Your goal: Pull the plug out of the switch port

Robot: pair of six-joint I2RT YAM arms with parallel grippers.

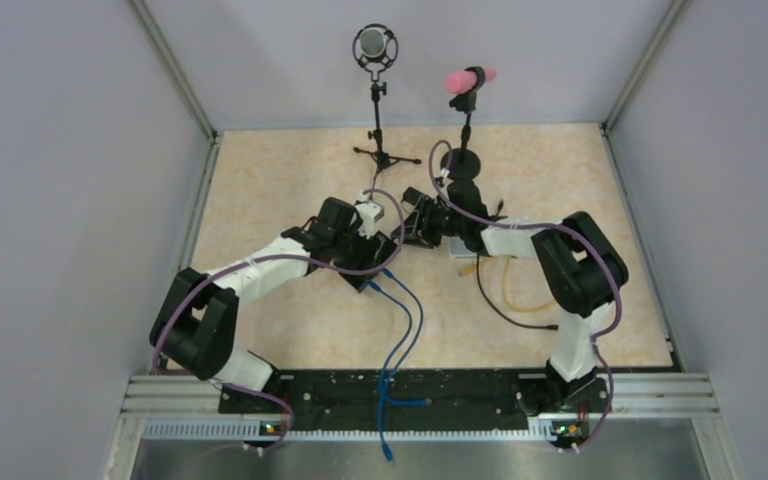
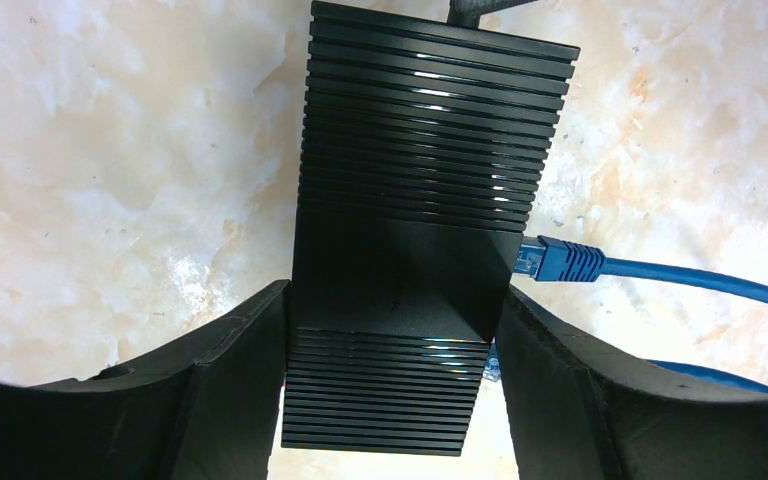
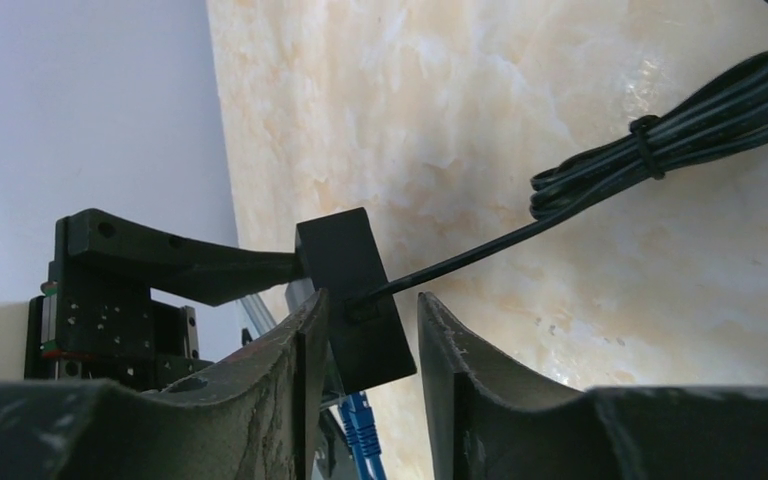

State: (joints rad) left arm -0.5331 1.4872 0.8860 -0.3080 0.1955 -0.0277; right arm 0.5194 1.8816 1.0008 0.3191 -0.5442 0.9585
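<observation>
The black ribbed switch (image 2: 425, 170) is held up off the marbled table, and my left gripper (image 2: 395, 340) is shut on its sides. A blue plug (image 2: 560, 262) with its blue cable sits in the switch's right side. In the right wrist view, a thin black plug (image 3: 365, 305) enters the switch's end face (image 3: 345, 255). My right gripper (image 3: 370, 325) is open, with its jaws on either side of that end face and plug. The right finger stands clear of it. In the top view both grippers meet at mid-table, the left (image 1: 385, 248) and the right (image 1: 412, 226).
A coiled black cord (image 3: 660, 130) lies on the table beyond the switch. Blue cables (image 1: 405, 320) run to the near edge. A yellow cable (image 1: 520, 298) lies by the right arm. A microphone stand (image 1: 375, 100) and a pink-topped stand (image 1: 468, 100) are at the back.
</observation>
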